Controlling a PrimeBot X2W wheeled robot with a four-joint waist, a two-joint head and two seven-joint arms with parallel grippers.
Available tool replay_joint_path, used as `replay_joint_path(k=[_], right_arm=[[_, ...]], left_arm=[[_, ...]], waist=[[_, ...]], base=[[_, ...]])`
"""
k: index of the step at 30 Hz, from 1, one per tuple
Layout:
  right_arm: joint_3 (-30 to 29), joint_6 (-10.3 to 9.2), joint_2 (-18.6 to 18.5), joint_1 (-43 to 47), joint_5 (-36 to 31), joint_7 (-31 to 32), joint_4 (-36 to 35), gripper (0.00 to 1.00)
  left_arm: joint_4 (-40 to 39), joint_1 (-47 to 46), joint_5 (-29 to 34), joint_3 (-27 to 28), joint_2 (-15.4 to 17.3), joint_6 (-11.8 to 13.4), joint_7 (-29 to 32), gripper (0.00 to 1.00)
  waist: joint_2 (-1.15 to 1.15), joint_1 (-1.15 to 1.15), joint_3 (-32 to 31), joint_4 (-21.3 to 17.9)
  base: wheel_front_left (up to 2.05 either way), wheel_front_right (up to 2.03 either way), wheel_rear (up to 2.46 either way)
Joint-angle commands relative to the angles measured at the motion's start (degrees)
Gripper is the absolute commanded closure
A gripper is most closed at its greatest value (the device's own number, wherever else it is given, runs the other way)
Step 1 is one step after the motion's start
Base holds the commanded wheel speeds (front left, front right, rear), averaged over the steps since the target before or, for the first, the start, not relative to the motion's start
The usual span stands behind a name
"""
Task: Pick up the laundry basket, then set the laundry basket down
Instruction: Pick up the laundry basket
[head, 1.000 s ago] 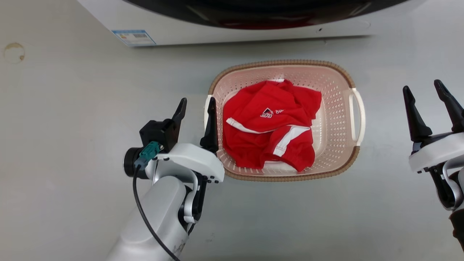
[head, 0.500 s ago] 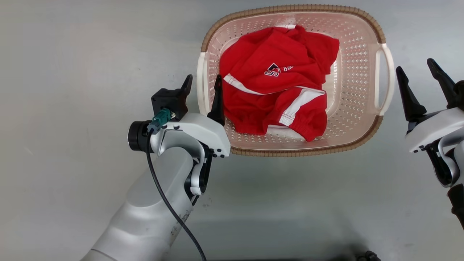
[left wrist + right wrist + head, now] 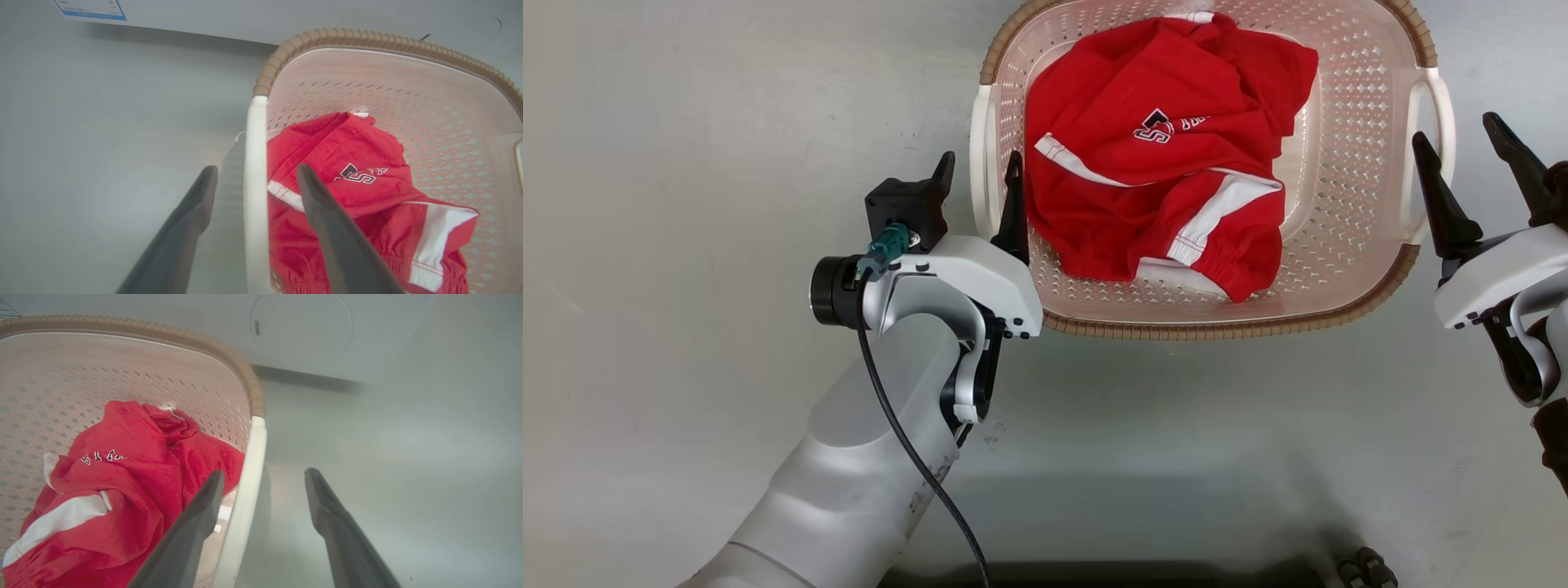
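We have the laundry basket [image 3: 1209, 331] sitting on the grey floor [image 3: 686, 245] just in front of the washer [image 3: 204, 16], with a crumpled red garment [image 3: 1168, 180] lying in it. Both claws stand wide apart and hold nothing. The left gripper [image 3: 980, 159] straddles the white left handle [image 3: 255, 183]: one finger is outside the basket, the other is inside and over the red cloth. The right gripper [image 3: 1455, 129] brackets the right handle [image 3: 249, 490] the same way, its inner finger just beside the garment's edge.

We judge the lift has not yet begun, and the closing is where trouble may come. On the left, the inner finger could trap a fold of the garment against the handle, so the grip sits on soft cloth instead of plastic and may slide. The fingers are long and tapered and the handles thin and smooth. If we close near the tips, a handle could slip out once the load comes on.

The two sides must also close and rise together. If one claw bites first or lifts faster, the basket tips and the garment shifts toward the low side. We cannot tell from these views how deep the fingers reach below the handles, so a shallow grip is a real risk
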Motion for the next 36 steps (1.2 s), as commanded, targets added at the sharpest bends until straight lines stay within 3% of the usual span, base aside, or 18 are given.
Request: replay_joint_path(k=[1,16,36], right_arm=[[1.0,0.24,-0.9,1.7,0.8,-0.8,-0.1,0.0],[4.4,0.24,-1.4,-0.1,3.2,-0.8,2.3,0.0],[6.5,0.24,-1.2,-0.9,4.8,-0.8,2.9,0.0]], left_arm=[[-0.7,-0.2,-0.8,0.3,0.8,0.4,-0.6,0.0],[2.6,-3.1,-3.9,-4.7,0.8,1.1,-0.6,0.0],[3.6,-4.0,-5.3,-5.9,0.8,2.0,-0.6,0.0]], waist=[[0.0,0.0,0.3,0.1],[0.0,0.0,2.4,0.3],[0.0,0.0,2.9,0.1]], base=[[0.0,0.0,0.0],[0.0,0.0,0.0],[0.0,0.0,0.0]])
